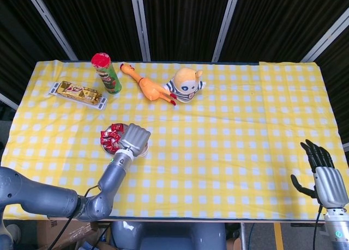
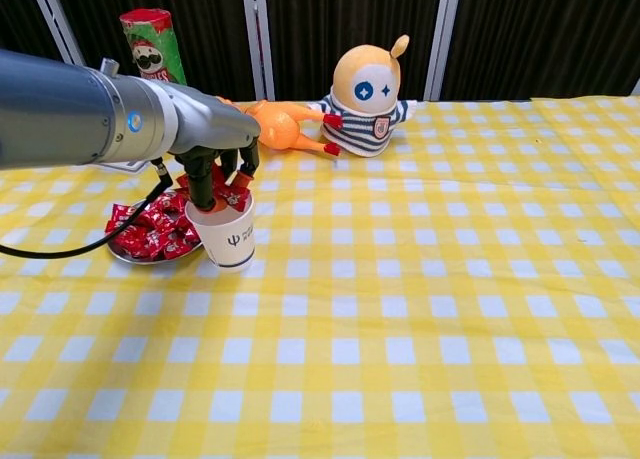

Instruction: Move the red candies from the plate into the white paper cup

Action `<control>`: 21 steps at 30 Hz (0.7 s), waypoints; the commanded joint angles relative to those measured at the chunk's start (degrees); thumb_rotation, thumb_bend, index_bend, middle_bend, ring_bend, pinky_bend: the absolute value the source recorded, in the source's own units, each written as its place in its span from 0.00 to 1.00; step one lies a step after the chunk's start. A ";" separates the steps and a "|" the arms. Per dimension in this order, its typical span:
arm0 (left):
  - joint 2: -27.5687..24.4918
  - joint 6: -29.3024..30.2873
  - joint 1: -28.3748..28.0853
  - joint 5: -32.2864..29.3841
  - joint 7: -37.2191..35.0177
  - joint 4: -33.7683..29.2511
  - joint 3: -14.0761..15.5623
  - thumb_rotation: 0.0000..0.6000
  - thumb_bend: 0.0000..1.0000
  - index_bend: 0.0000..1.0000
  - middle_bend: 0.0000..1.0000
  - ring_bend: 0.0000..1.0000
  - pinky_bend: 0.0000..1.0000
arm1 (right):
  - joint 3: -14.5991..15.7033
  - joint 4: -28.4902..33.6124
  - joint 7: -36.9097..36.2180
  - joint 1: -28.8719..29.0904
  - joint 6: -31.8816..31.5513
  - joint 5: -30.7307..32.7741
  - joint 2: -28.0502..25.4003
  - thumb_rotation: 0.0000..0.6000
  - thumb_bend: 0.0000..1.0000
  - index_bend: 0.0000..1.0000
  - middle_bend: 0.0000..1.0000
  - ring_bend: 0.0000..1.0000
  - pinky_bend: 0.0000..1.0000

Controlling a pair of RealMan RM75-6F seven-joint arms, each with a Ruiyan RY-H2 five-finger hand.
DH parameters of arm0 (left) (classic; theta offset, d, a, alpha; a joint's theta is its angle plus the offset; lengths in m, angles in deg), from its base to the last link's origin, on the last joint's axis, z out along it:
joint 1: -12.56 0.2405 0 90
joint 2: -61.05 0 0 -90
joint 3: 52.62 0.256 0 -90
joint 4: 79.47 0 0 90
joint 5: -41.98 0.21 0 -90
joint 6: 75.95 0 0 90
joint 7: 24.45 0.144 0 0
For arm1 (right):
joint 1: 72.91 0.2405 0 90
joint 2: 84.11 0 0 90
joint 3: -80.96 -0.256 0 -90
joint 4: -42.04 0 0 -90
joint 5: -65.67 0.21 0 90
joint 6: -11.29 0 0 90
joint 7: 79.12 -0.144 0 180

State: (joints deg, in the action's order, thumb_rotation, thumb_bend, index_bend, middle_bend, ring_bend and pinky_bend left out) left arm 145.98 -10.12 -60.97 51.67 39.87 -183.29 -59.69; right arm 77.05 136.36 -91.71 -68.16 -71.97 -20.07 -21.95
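- Red candies (image 2: 150,231) heaped on a small metal plate (image 2: 128,256), at the left of the tabletop (image 2: 420,309) under its yellow-and-white checked cloth.
- White paper cup (image 2: 230,237) upright just right of the plate, touching or nearly touching its rim; cannot tell which.
- Left hand (image 2: 215,139) poised directly over the cup's mouth, palm down, fingers (image 2: 203,184) pointing into the opening.
- One red candy (image 2: 236,195) pinched in those fingers, right at the cup's rim, partly inside the opening.
- From the head view, left hand (image 1: 135,137) covering most of the cup, only a sliver of white rim visible at its right edge; candies (image 1: 111,136) spread just left of it.
- Right hand (image 1: 325,176) low at the near right corner, over the tabletop, holding nothing, dark fingers (image 1: 315,152) extended upward and slightly apart, thumb out to the side.
- Right hand outside the chest view.
- Green chip can with red lid (image 1: 106,72) upright at the far left.
- Gold-wrapped snack box (image 1: 77,93) lying flat to the left of the can.
- Orange rubber chicken (image 1: 149,87) lying on its side right of the can, near the far edge.
- Round-headed plush toy in a striped shirt (image 1: 186,84) just beside the chicken's feet.
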 commanded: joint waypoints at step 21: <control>0.50 0.14 0.00 0.96 -1.27 0.62 0.48 1.00 0.42 0.45 0.54 0.88 0.89 | -0.05 -0.04 -0.04 -0.06 -0.24 -0.10 -0.02 1.00 0.41 0.00 0.00 0.00 0.00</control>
State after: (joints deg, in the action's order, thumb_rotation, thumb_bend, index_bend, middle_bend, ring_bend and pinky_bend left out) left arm 146.47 -9.98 -60.97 52.62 38.60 -182.66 -59.21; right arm 77.00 136.30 -91.75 -68.20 -72.19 -20.16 -21.96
